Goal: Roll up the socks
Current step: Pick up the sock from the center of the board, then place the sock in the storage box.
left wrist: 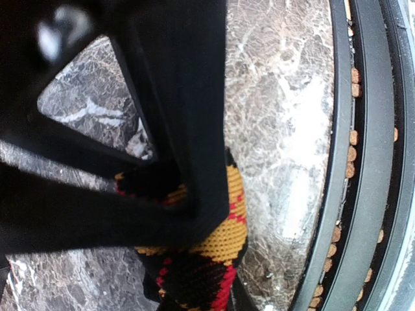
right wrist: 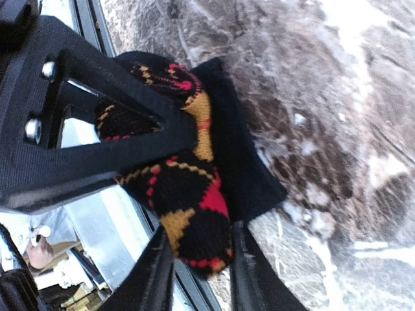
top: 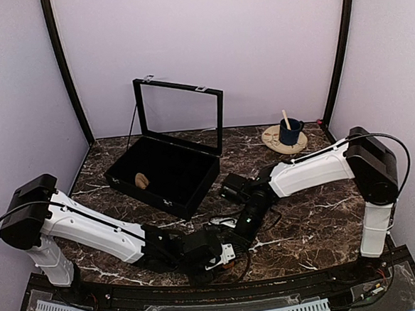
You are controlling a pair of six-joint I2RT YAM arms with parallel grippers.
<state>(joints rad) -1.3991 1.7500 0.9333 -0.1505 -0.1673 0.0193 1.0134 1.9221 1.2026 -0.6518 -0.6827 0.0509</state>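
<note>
The marble table (top: 319, 219) carries an open black box (top: 167, 174) toward the back, and both arms reach in to meet well in front of it at the near edge. The left gripper (top: 225, 259) is clenched on one end of the socks (right wrist: 188, 188), a black bundle with red and orange diamonds lying on the marble just beside the table's rim. One finger of the right gripper (top: 243, 231) lies across the bundle, with the socks held between it and the other finger.
</note>
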